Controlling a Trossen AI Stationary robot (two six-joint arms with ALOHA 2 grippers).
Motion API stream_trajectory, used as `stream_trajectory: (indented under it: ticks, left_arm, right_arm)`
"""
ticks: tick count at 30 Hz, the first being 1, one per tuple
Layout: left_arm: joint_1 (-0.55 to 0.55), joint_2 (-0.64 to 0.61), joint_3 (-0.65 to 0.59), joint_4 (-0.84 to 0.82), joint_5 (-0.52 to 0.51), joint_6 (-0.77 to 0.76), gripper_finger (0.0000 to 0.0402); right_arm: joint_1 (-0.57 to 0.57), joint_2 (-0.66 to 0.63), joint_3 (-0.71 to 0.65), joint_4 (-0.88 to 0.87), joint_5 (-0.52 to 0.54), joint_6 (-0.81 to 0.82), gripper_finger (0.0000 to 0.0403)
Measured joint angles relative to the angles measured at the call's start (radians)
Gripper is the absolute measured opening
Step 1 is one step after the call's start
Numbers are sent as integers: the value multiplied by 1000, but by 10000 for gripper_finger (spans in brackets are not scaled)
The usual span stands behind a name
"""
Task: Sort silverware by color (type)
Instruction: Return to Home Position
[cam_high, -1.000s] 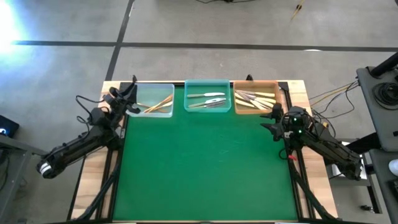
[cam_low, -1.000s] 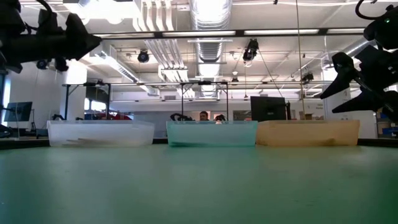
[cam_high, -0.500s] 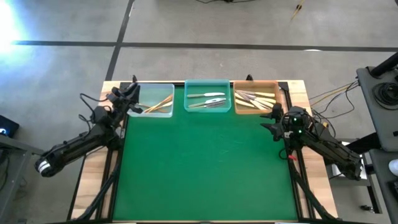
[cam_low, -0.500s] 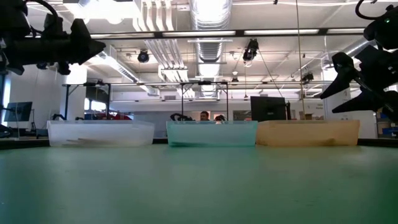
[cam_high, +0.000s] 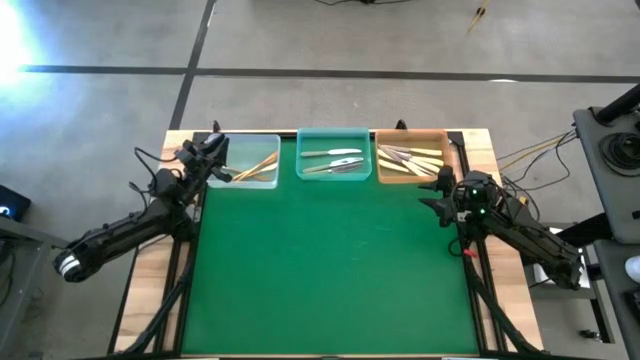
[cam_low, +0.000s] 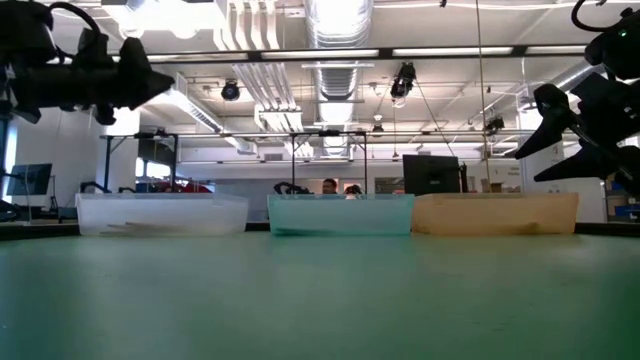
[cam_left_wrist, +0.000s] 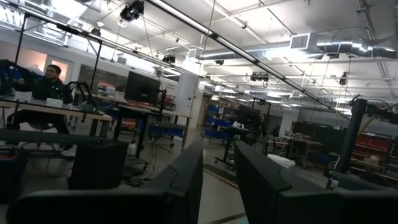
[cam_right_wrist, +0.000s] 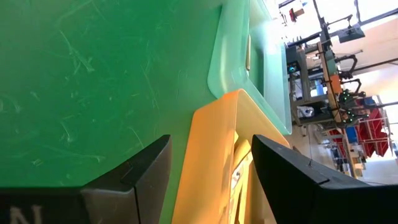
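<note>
high view, with low and wrist views. we read directions as on a clock face laid over the green mat (cam_high: 330, 270), 12 o'clock being its far edge.

the mat covers the table top. the left arm (cam_high: 120, 235) reaches in from 8 o'clock and the right arm (cam_high: 520, 235) from 4 o'clock.

three plastic bins stand in a row along the 12 o'clock edge, just beside one another: a clear bin (cam_high: 248, 137) toward 11, a teal bin (cam_high: 334, 131) at 12 and an amber bin (cam_high: 410, 133) toward 1.

the left gripper (cam_high: 215, 155) hangs at about 10 o'clock, over the outer end of the clear bin; the low view shows it raised well above the bins. in its wrist view we see its fingers (cam_left_wrist: 186, 180) narrowly parted, with nothing between them. the right gripper (cam_high: 437, 200) sits at about 2 o'clock, near the amber bin's corner, its claw spread wide and empty.

all the silverware lies inside the bins: gold pieces (cam_high: 255, 167) in the clear bin, tan-handled silver pieces (cam_high: 335, 160) in the teal bin, and cream-handled knives (cam_high: 410, 160) in the amber bin.
</note>
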Motion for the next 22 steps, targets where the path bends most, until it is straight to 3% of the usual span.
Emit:
stream_trajectory:
  ticks: [22]
  left_arm:
    - [0,66,0,0,0,0,75]
  right_arm:
    - [0,0,0,0,0,0,215]
